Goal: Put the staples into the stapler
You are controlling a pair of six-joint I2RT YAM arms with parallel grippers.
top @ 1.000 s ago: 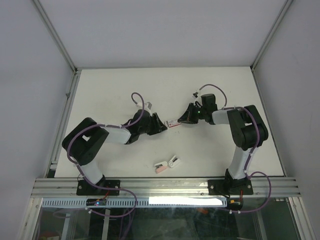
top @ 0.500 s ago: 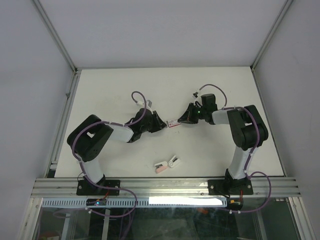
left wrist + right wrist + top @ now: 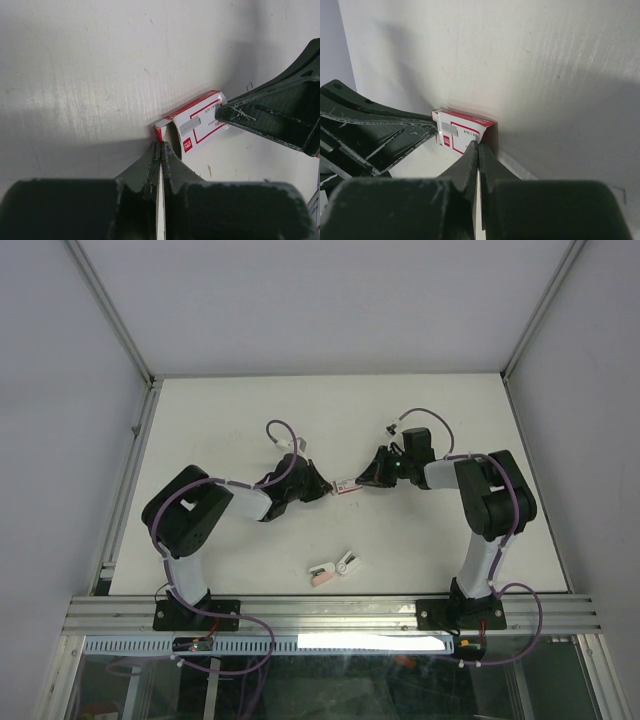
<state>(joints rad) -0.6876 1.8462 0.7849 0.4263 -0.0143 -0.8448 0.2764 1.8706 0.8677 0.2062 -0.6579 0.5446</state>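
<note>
Grippers both pinch the staple box at centre: left gripper on its open nine-o'clock end, right gripper at three o'clock. Smooth white card, red borders, print unreadable; pink-and-white V-shaped stapler lies toward six o'clock.

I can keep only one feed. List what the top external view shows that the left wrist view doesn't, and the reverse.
Top external only: the stapler lying open near the front edge of the table, apart from both arms, and both arms in full.
Left wrist only: the open end of the staple box, its red print and a silvery strip on its face, and the left pincer shut, tips at that open end.
Both: the box between the left pincer and the right pincer, which meets its other end.
</note>
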